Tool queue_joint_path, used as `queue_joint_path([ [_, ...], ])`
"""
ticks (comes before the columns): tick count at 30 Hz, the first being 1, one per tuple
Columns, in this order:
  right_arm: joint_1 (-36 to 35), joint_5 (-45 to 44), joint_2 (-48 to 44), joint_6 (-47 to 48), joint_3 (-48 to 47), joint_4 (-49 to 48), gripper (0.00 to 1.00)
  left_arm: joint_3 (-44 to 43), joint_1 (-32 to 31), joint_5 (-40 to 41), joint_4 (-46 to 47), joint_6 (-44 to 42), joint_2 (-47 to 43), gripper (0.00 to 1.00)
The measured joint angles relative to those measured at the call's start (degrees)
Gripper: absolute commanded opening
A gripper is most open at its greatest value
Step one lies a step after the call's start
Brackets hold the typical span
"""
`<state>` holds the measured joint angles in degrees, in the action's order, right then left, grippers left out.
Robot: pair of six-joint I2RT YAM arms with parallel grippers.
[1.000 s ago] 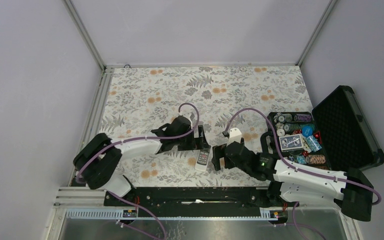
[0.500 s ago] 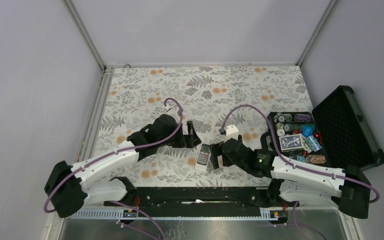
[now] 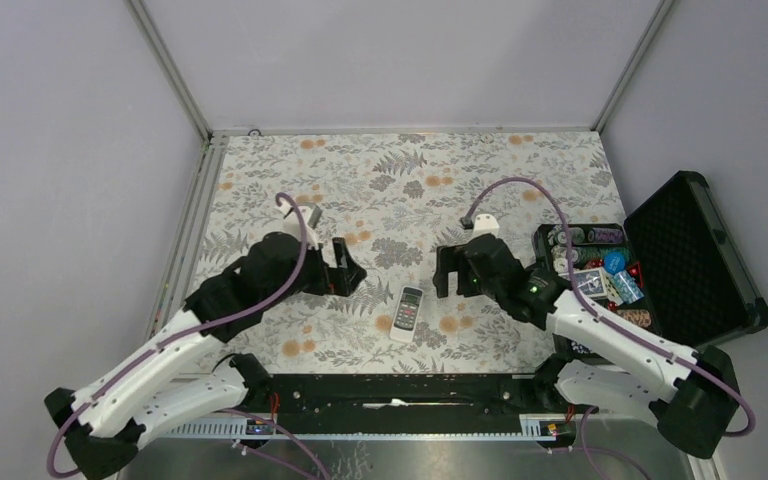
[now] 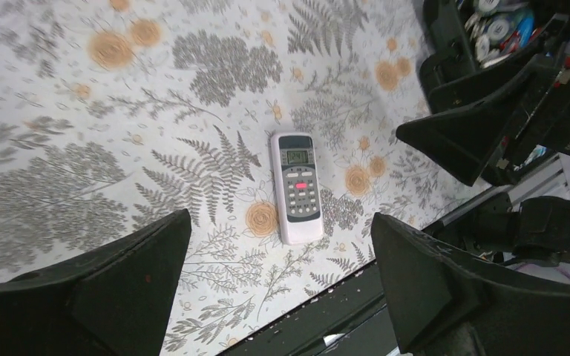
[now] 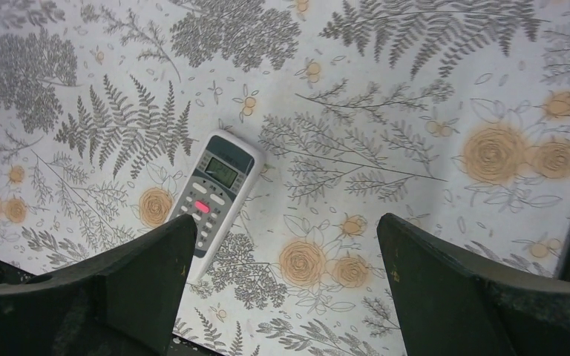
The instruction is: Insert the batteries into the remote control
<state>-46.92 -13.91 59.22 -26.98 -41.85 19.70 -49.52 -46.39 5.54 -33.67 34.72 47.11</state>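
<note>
**Remote face-up, both grippers empty**

Nearest, the remote control (image 3: pixel 408 313) lies flat on the floral cloth (image 3: pixel 410 180), buttons up. Beyond it, the left gripper (image 3: pixel 346 267) and right gripper (image 3: pixel 446 273) hover either side, fingers spread, holding nothing. We spot no batteries. Risks: the hatch is likely underneath, a flat pinch may skid the handset, and blue pieces in the chip case (image 3: pixel 688 250) could mislead.

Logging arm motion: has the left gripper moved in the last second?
Yes. The left gripper has drawn back leftward, away from the remote control, which stayed put.
</note>
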Motion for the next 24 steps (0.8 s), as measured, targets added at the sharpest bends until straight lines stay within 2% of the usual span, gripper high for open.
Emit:
queue_joint_path([
  [4, 2.8, 0.4, -4.9, 0.4, -0.1, 2.3, 1.00, -2.5, 0.0, 4.2, -4.5, -1.9, -6.5, 0.99],
  [9, 3.1, 0.0, -14.6, 1.3, -0.1, 4.2, 1.00, -2.9, 0.2, 8.1, -8.0, -4.3, -14.1, 0.99],
  [16, 3.1, 1.0, -28.1, 3.4, 3.7, 3.1, 1.00, -1.2, 0.3, 9.8, -8.5, -7.3, -22.4, 0.99],
  [24, 3.1, 1.6, -32.3, 5.1, 7.1, 1.7, 1.00, 1.3, 0.3, 9.5, -8.6, -10.3, -25.6, 0.99],
])
